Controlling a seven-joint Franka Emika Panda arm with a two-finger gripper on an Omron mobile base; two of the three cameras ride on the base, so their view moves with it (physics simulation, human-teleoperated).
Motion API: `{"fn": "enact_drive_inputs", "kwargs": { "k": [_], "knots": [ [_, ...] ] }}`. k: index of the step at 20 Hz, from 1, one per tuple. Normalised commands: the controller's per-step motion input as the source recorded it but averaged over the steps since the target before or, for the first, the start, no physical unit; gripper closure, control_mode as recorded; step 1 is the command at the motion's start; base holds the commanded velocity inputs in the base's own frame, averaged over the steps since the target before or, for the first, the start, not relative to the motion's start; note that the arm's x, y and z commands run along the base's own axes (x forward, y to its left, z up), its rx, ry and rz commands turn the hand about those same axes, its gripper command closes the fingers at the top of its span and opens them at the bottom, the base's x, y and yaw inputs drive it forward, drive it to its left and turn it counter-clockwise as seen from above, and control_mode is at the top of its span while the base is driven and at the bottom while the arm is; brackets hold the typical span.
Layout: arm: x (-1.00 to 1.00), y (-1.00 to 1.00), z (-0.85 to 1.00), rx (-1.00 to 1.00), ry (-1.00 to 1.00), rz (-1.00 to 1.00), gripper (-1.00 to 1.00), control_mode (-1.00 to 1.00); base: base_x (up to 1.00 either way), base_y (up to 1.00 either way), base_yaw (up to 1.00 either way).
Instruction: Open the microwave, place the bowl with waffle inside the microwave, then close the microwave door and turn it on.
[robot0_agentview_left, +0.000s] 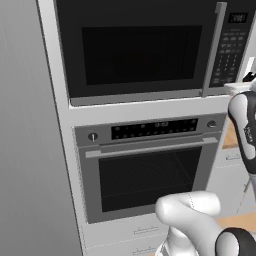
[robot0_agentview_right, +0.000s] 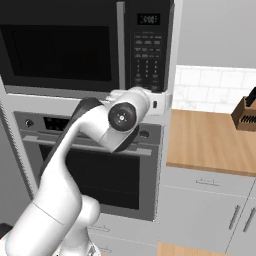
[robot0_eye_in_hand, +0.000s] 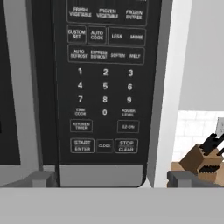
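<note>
The black-fronted microwave (robot0_agentview_left: 140, 50) sits built in above the oven. The microwave door (robot0_agentview_right: 60, 47) is shut, its dark window showing nothing of the inside, and its vertical silver handle (robot0_agentview_left: 212, 50) is beside the keypad panel (robot0_eye_in_hand: 105, 83). My gripper (robot0_eye_in_hand: 113, 179) is open, close in front of the keypad's lower edge, below the START button (robot0_eye_in_hand: 82, 145). Its fingertips (robot0_eye_in_hand: 41, 178) stand wide apart with nothing between them. The small display (robot0_agentview_right: 148, 19) is lit at the panel's top. The bowl with waffle is out of view.
A silver-fronted oven (robot0_agentview_left: 145, 165) with a horizontal bar handle is right under the microwave. To the right runs a wooden counter (robot0_agentview_right: 215, 140) with a knife block (robot0_agentview_right: 246, 114) on it and grey cabinets below. A tall grey panel (robot0_agentview_left: 25, 150) flanks the left.
</note>
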Motion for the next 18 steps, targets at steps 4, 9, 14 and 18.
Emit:
{"fn": "enact_drive_inputs", "kwargs": {
  "k": [4,9,14,18],
  "knots": [
    [0.29,-0.11,0.02,0.05,0.00,0.00,-1.00,-1.00,0.00,0.00,0.00],
    [0.19,-0.25,-0.02,0.03,0.00,0.00,-1.00,-1.00,0.00,0.00,0.00],
    [0.25,-0.05,-0.01,0.00,0.00,0.00,-1.00,-1.00,0.00,0.00,0.00],
    [0.26,0.00,-0.01,0.00,0.00,0.00,-1.00,-1.00,0.00,0.00,0.00]
  ]
}}
